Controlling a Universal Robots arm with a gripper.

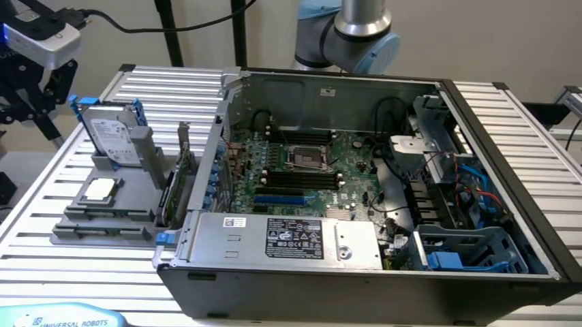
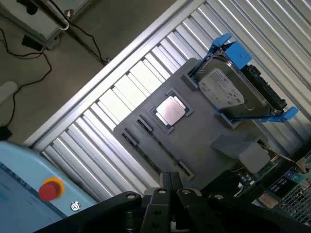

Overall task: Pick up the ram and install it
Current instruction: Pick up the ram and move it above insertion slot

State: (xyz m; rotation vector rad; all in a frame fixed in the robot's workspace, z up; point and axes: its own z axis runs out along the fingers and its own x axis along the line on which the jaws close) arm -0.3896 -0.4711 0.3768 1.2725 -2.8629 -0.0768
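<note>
My gripper [image 2: 170, 180] is shut with nothing between its fingers. It hangs well above the grey parts holder [image 2: 204, 141]. In the exterior view the gripper [image 1: 24, 102] is at the far left, above and behind the holder [image 1: 127, 204]. A thin dark strip standing on edge between the holder's front brackets looks like the ram [image 2: 163, 146], also seen in the exterior view [image 1: 108, 212]. The black memory slots [image 1: 300, 178] lie on the motherboard inside the open computer case [image 1: 364, 272].
On the holder sit a square silver processor [image 2: 170, 110], a hard drive in a blue carrier [image 2: 233, 92] and an upright green card [image 1: 185, 178]. A red emergency button [image 2: 48, 190] is on a blue pendant. The case's walls, cables and drive cage [image 1: 464, 248] crowd the motherboard.
</note>
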